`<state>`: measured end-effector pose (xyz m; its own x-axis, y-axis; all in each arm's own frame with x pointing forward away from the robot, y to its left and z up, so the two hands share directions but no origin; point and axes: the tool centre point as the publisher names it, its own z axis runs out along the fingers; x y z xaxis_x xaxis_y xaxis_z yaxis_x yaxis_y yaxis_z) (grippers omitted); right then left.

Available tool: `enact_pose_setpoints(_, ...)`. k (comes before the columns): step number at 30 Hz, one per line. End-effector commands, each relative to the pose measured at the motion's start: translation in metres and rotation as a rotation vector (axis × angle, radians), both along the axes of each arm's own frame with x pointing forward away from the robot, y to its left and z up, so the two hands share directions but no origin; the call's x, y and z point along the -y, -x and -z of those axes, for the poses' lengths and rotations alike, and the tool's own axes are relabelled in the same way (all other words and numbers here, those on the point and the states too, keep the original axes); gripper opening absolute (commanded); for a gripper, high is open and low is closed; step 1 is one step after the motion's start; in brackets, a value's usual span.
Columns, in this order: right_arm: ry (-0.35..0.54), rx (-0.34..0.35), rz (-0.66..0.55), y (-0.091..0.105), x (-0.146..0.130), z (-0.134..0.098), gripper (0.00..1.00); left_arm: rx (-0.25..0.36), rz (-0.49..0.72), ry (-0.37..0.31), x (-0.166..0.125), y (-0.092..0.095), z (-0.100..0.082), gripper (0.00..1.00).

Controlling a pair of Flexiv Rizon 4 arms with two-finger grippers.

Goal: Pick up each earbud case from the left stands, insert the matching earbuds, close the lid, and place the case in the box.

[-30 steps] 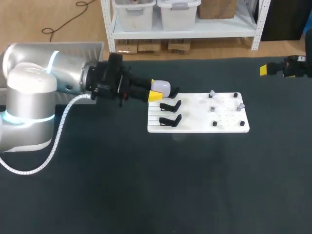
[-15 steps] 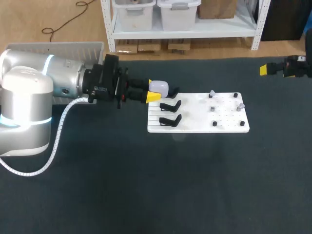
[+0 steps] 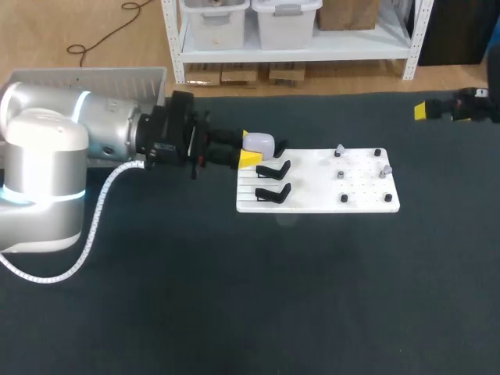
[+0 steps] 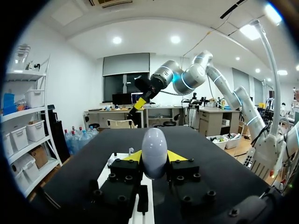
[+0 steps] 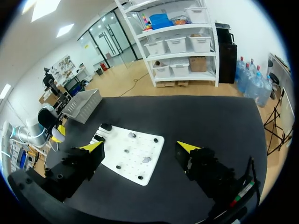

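A pale lavender-white earbud case [image 3: 259,143] with its lid closed sits between the yellow tips of my left gripper [image 3: 250,150], which is shut on it at the far left corner of the white board [image 3: 328,201]. In the left wrist view the case [image 4: 154,150] stands upright between the fingers. Two empty black stands [image 3: 273,169] [image 3: 273,191] lie just right of and nearer than the gripper. Small grey earbuds [image 3: 339,151] [image 3: 387,169] rest among black pegs on the board's right half. My right gripper [image 3: 426,111] hangs open far to the right, high over the table [image 5: 140,147].
A white slatted basket [image 3: 86,78] stands at the table's far left corner, behind my left arm, and shows in the right wrist view too [image 5: 84,103]. The white board [image 5: 133,156] lies mid-table on the dark cloth.
My left wrist drew back a little to the left, then eased right again; the case stayed in its grip near the board's corner. The right arm has not moved.
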<state>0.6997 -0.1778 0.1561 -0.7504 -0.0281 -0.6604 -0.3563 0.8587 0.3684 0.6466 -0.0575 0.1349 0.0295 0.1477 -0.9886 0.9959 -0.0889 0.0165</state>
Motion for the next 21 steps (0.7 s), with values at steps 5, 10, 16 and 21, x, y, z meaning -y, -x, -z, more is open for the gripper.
enact_pose_setpoints(5,0.066,-0.001,-0.062,0.033,-0.031,-0.016,1.00,0.011,-0.020,0.032,0.005,0.002,0.000,0.00)
enact_pose_setpoints(10,0.105,-0.023,-0.139,0.050,-0.062,-0.018,1.00,0.007,-0.021,0.048,0.005,0.002,0.000,0.00)
enact_pose_setpoints(16,0.138,-0.022,-0.187,0.063,-0.091,-0.021,1.00,-0.002,-0.004,0.063,0.006,0.002,0.002,0.00)
enact_pose_setpoints(21,0.137,-0.019,-0.205,0.072,-0.106,-0.020,1.00,-0.013,0.023,0.061,0.008,0.002,0.006,0.00)
